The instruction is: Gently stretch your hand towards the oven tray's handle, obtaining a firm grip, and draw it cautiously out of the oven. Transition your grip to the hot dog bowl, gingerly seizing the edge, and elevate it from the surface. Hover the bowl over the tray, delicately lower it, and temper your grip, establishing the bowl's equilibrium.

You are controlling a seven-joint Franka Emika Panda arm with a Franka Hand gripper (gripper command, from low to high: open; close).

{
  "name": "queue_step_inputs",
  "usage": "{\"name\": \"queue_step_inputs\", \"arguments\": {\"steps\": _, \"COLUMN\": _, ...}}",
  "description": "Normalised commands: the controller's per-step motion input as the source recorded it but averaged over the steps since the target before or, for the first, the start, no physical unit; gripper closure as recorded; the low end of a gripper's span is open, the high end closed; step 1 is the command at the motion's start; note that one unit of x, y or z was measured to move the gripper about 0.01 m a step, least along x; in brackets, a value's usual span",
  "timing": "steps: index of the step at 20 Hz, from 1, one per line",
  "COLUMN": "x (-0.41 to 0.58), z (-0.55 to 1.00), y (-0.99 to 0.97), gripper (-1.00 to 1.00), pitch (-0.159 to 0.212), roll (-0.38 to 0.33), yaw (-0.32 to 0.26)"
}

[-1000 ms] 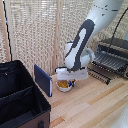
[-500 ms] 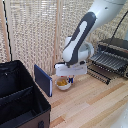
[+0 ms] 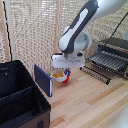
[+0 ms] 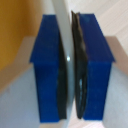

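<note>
1. The pincer is clamped on the rim of the bowl; in the wrist view its blue fingers pinch a thin white edge.
2. The bowl hangs just under the pincer, clear of the surface, beside a blue panel.
3. The tray juts from the oven, well off to the exterior view's right.

The arm reaches down with its gripper pointing downward, fingers closed together.
</note>
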Motion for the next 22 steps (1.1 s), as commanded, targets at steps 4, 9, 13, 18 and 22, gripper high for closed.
{"name": "queue_step_inputs", "arguments": {"steps": 4, "x": 0.631, "z": 0.80, "y": -0.03, "gripper": 1.00, "pitch": 0.005, "roll": -0.056, "yaw": -0.138}}
{"name": "queue_step_inputs", "arguments": {"steps": 9, "x": 0.615, "z": 0.89, "y": -0.16, "gripper": 1.00, "pitch": 0.020, "roll": -0.076, "yaw": -0.149}}
{"name": "queue_step_inputs", "arguments": {"steps": 13, "x": 0.577, "z": 0.91, "y": -0.26, "gripper": 1.00, "pitch": 0.042, "roll": -0.074, "yaw": -0.171}}
{"name": "queue_step_inputs", "arguments": {"steps": 18, "x": 0.499, "z": 0.88, "y": -0.36, "gripper": 1.00, "pitch": 0.042, "roll": -0.036, "yaw": -0.183}}
{"name": "queue_step_inputs", "arguments": {"steps": 22, "x": 0.335, "z": 0.81, "y": -0.43, "gripper": 1.00, "pitch": 0.057, "roll": -0.005, "yaw": -0.215}}
